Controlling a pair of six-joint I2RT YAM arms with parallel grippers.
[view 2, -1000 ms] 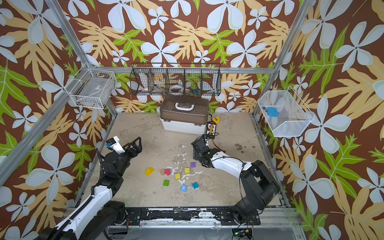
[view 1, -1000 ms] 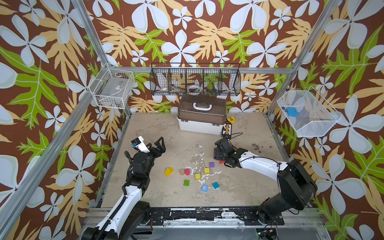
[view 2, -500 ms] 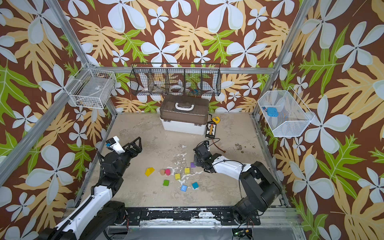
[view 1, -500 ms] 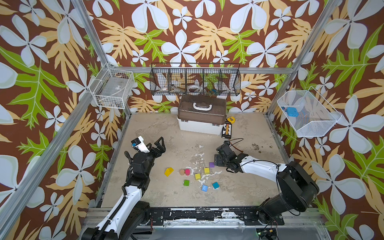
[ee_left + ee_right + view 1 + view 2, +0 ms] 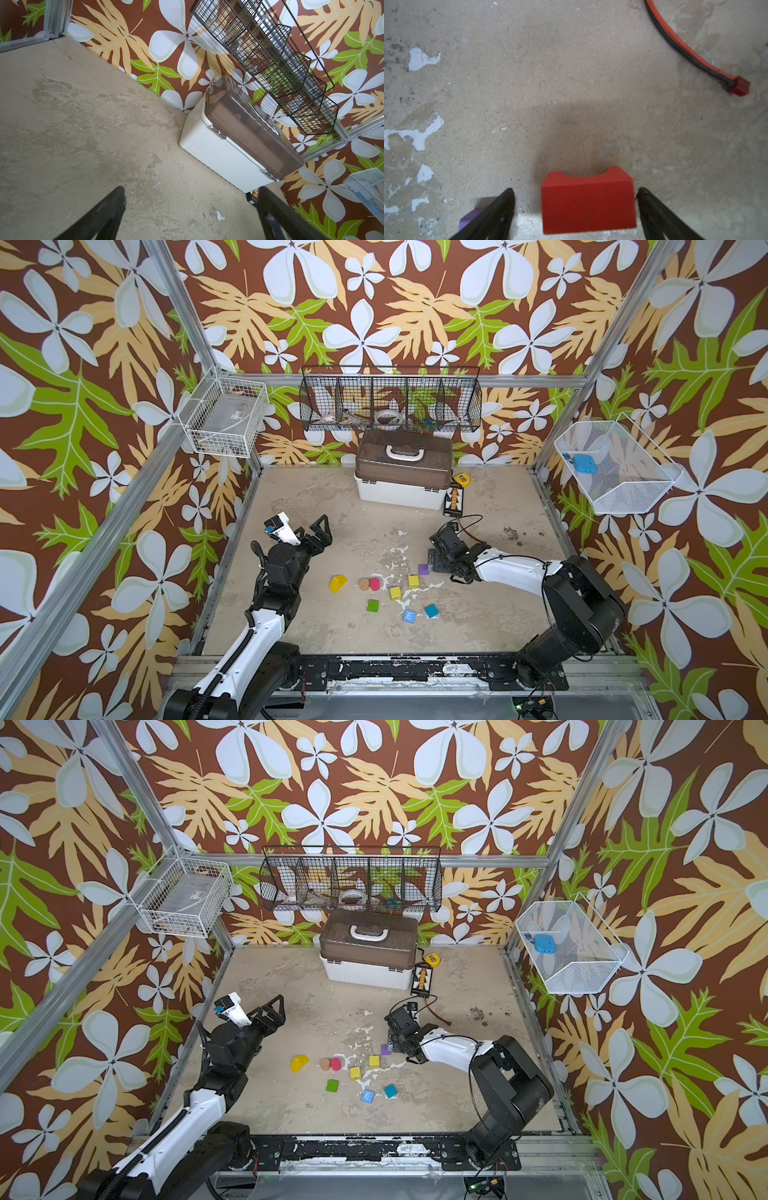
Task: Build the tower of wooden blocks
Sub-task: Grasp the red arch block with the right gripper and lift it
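The left claw (image 5: 319, 532) hadn't budged, hanging with jaws apart over bare counter (image 5: 374, 506), and the loose blocks (image 5: 395, 593) beside it lay unstacked as before, no tower begun. The right claw (image 5: 575, 190), though, had dropped low to straddle the red arch (image 5: 588, 207), jaws apart and not yet clamped, with the purple cube (image 5: 423, 569) just beside one jaw, likely to be nudged, and a red cable (image 5: 739, 88) well clear.

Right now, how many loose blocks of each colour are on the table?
yellow blocks: 3
purple block: 1
green block: 1
teal block: 1
blue block: 1
pink block: 1
tan block: 1
red block: 1
Total: 10
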